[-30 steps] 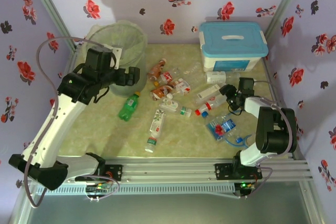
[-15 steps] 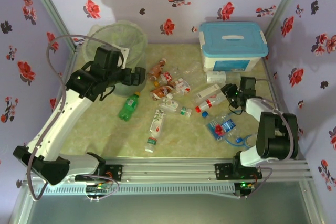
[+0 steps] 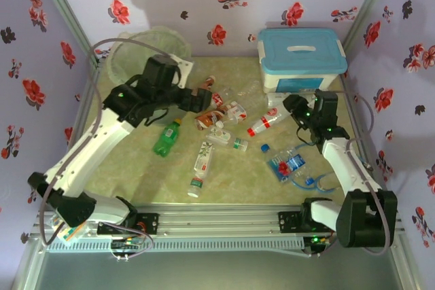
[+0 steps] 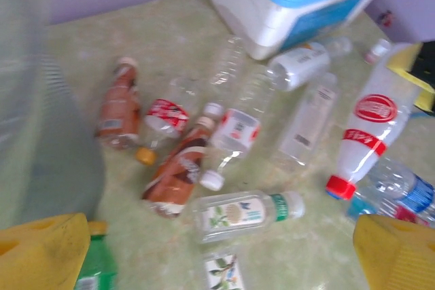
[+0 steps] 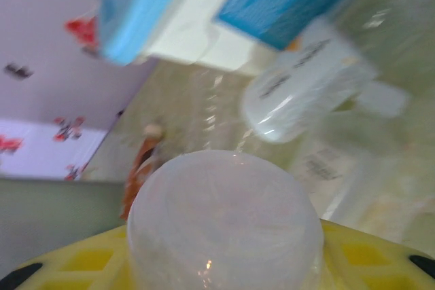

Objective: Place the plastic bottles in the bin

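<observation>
**Red-capped bottle pinched by its base, bin far across the table**

Red-capped bottle (image 3: 264,123): white with a red label, clamped at the base end between the yellow fingers (image 5: 353,263) of the right gripper (image 3: 293,109), cap slanting down and to the left. Seems clear of the table, though hard to confirm from above. Probably empty, so very light. Thin-walled and smooth, apt to dent under a hard squeeze and to slip or pivot when held so far from its middle. Likely stiffest at the base ring and the neck. A hold across the labelled waist would probably swing less. Gentle carrying advised.

Around it: the other plastic bottles (image 4: 238,214) strewn flat mid-table, several touching. Orange-brown ones (image 4: 119,103) toward the bin, a green bottle (image 3: 166,139) nearer the arms, a blue-labelled one (image 3: 285,164) just beside the held one on the near side. All round, likely to roll if nudged.

Left gripper (image 3: 198,100): fingers (image 4: 47,252) spread wide, nothing between them, poised over the left side of the pile.

Bin (image 3: 139,35): far-left corner, tall, bag-lined, well apart from the held bottle, with the left arm in between. White box (image 3: 302,56) with a blue lid at far right, not the target.
</observation>
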Robot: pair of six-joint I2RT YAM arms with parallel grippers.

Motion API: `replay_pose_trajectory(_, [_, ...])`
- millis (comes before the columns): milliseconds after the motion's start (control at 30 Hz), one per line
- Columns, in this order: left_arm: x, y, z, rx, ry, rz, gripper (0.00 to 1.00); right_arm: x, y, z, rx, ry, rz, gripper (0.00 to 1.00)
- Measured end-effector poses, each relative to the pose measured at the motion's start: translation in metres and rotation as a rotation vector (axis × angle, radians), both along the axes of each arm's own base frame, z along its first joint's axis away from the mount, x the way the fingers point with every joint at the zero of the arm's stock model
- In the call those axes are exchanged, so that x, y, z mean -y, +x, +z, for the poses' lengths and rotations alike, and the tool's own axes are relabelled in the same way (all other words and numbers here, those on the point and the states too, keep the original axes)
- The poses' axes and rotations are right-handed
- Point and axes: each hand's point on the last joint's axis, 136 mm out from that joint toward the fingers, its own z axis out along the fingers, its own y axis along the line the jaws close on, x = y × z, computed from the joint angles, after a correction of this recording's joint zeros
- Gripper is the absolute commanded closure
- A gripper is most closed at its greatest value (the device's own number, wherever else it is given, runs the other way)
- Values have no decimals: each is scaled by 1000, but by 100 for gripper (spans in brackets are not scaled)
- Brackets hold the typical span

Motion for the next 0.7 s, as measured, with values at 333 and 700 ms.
replay_pose_trajectory(333, [98,-2,-47,-130,-58,-217,0,-91,-11,78,230,73,302,49])
replay_pose_trajectory(700, [141,-5,-63,-201,-141,-277,1,-117,-12,97,310,145,401,49])
